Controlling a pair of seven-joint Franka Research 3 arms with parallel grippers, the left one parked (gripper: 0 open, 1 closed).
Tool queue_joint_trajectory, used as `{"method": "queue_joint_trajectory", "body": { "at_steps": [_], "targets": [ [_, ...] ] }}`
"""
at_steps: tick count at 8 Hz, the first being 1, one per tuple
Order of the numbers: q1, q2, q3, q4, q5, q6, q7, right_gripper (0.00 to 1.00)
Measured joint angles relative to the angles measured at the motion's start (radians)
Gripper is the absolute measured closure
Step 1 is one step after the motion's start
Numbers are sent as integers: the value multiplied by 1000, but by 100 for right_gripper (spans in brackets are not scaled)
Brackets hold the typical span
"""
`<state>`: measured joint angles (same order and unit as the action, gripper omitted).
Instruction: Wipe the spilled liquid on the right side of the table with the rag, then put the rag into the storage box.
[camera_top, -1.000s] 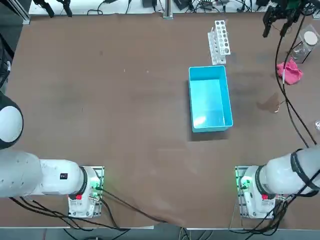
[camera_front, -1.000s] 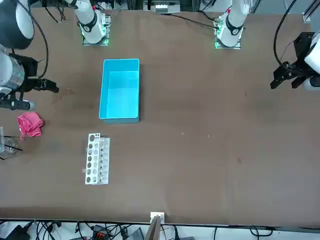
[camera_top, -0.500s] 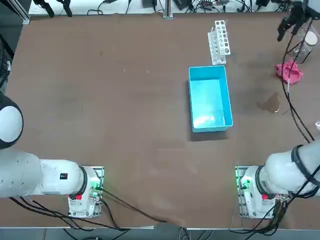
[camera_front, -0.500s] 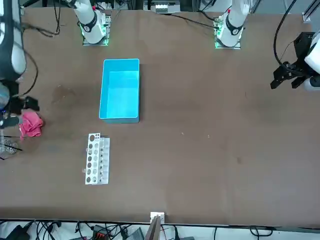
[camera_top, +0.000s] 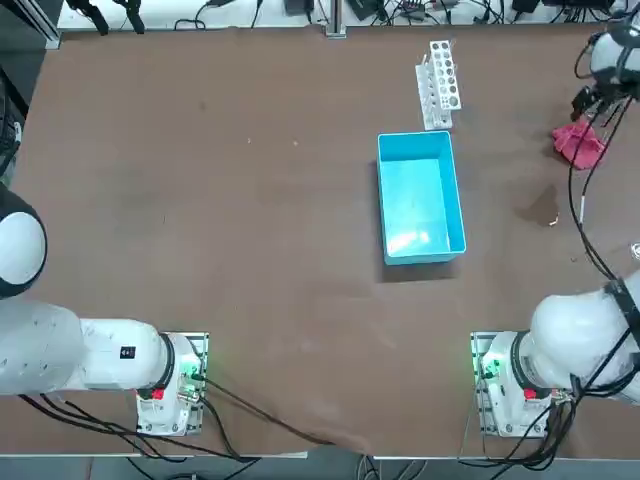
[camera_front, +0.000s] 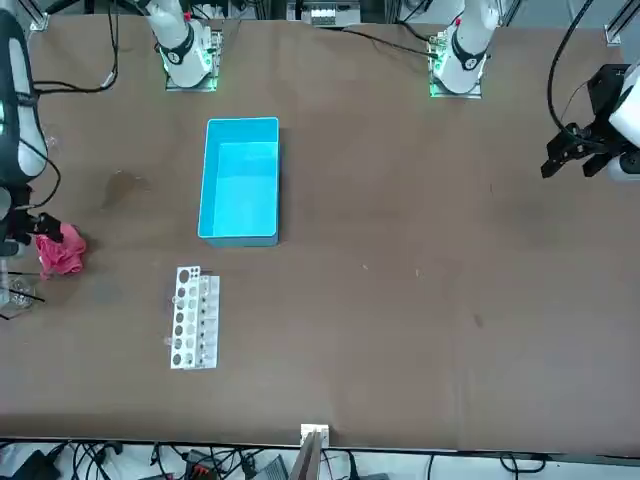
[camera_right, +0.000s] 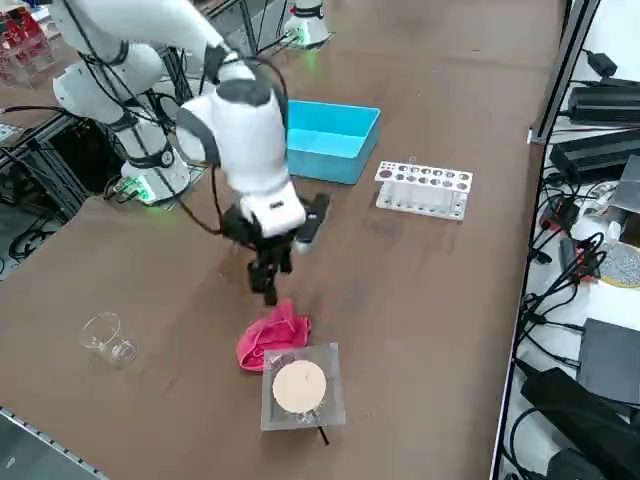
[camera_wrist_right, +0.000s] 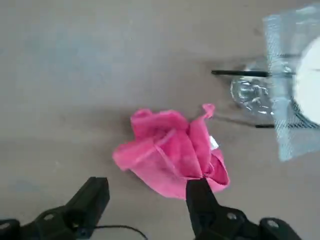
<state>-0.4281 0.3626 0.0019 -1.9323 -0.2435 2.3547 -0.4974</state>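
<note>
Top view: spill (camera_top: 542, 206) unwiped; box (camera_top: 421, 198) holds no rag. Right wrist view: right gripper (camera_wrist_right: 146, 186) open, above the bench (camera_wrist_right: 60, 125) near the rag (camera_wrist_right: 172, 152), nothing grasped. Remaining, as judged: pick up rag, wipe, drop into box.

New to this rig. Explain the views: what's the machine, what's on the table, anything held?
Two white robot arms share a matte brown table; the right one works. One camera looks straight down, one faces the robot, one looks from its right side, one rides the right wrist.

On the table: a light-blue rectangular plastic bin, a white perforated tube rack, a wrinkled pink-red cloth, a glossy darker wet patch, a clear glass vessel and a clear packet with a round pale disc.

The right gripper, black and two-fingered, is open above the cloth, holding nothing.
</note>
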Motion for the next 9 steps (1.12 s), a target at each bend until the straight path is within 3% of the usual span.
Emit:
{"method": "queue_joint_trajectory", "body": {
  "at_steps": [3,6,9],
  "targets": [
    [2,15,12,-44,-102,76,-147,5],
    [-37,92,9,-70,-395,279,-147,4],
    [-52,126,10,-74,-463,304,-150,5]
  ]
}}
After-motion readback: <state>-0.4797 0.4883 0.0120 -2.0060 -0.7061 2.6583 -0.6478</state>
